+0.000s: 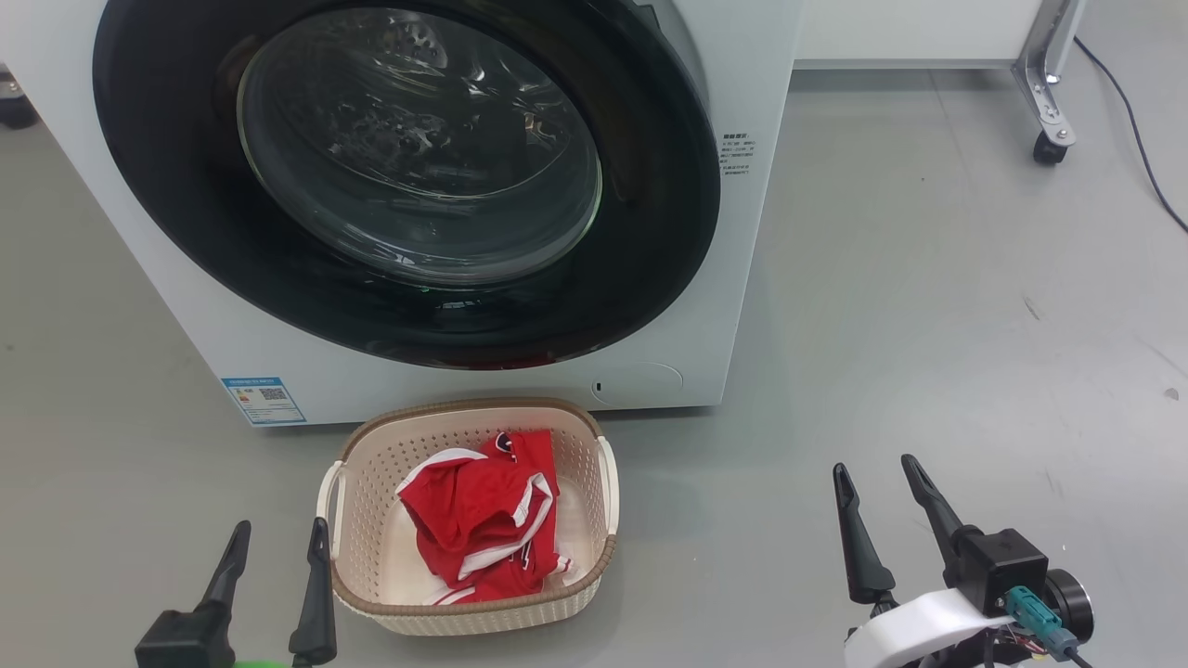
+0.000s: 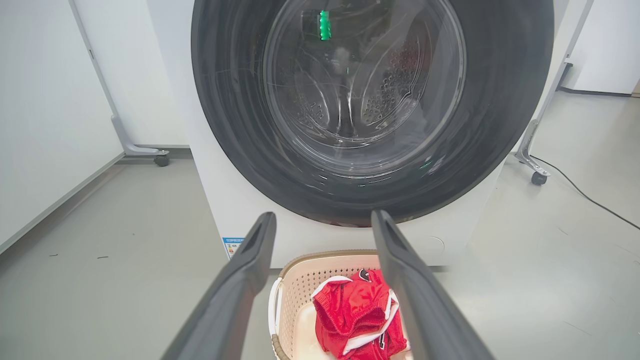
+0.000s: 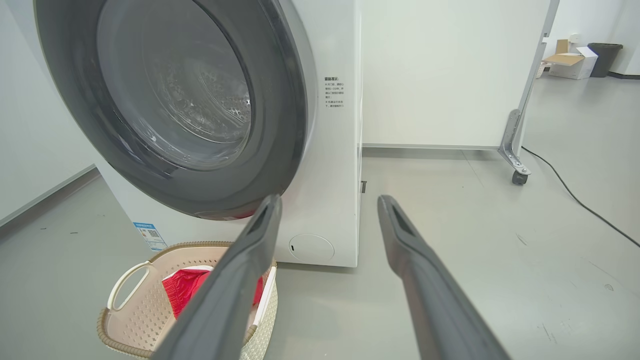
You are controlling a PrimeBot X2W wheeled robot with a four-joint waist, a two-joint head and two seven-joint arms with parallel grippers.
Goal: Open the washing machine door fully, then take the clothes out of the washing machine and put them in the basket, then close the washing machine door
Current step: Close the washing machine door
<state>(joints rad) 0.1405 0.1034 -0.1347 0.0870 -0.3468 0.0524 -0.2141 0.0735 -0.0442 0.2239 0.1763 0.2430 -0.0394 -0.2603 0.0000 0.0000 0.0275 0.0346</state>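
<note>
The white washing machine (image 1: 733,306) stands ahead with its round black-rimmed door (image 1: 408,176) against its front; the door (image 2: 372,100) shows the steel drum through the glass. On the floor in front sits the cream basket (image 1: 371,557) holding red clothes (image 1: 483,520) with white trim. My left gripper (image 1: 278,543) is open, low at the basket's left. My right gripper (image 1: 877,473) is open, well to the basket's right over bare floor. In the wrist views the basket (image 2: 292,300) and clothes (image 2: 357,312) lie between my left fingers, and the basket (image 3: 130,305) lies left of my right gripper (image 3: 327,202).
Grey floor all around. A white panel on a wheeled metal leg (image 1: 1049,102) stands behind the machine at the right, with a black cable (image 1: 1132,121) on the floor. Another wheeled leg (image 2: 142,150) is at the left. A cardboard box and a dark bin (image 3: 602,57) are far off.
</note>
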